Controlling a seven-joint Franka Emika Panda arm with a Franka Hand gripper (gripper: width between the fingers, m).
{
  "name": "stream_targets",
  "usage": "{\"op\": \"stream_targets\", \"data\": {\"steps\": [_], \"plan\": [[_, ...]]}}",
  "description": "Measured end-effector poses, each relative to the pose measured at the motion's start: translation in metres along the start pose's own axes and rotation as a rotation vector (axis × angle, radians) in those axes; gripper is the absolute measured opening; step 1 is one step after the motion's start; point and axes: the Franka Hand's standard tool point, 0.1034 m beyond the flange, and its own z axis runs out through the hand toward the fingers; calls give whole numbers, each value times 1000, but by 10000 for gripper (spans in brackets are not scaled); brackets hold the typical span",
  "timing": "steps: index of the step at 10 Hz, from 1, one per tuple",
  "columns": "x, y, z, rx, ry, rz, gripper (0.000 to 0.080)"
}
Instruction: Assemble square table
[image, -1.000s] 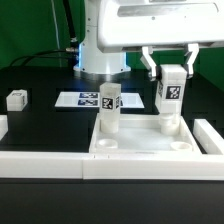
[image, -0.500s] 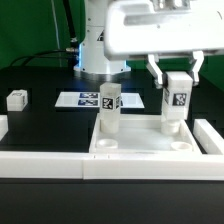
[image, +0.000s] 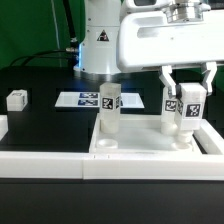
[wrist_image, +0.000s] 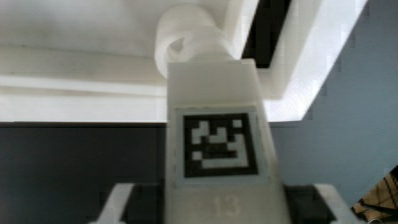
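The white square tabletop (image: 140, 143) lies rim up in the middle of the table. Two white tagged legs stand upright in its far corners, one on the left (image: 108, 108) and one on the right (image: 171, 115). My gripper (image: 190, 92) is shut on a third leg (image: 190, 106), held upright just to the right of the far right leg, above the tabletop's right edge. In the wrist view the held leg (wrist_image: 217, 130) shows its tag between my fingers (wrist_image: 134, 205), with the tabletop (wrist_image: 71, 90) beyond. A fourth leg (image: 16, 99) lies loose at the far left.
The marker board (image: 86, 100) lies flat behind the tabletop. A low white border wall (image: 45, 165) runs along the front, with another piece at the right (image: 212, 135). The arm's base (image: 100, 45) stands at the back.
My gripper has carried the held leg to the exterior view's right and slightly down, uncovering the far right standing leg. Nothing else has moved.
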Motion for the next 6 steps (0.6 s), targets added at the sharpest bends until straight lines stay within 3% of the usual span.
{"op": "stream_targets", "data": {"steps": [6], "plan": [[5, 7, 10, -5, 4, 7, 293]]}}
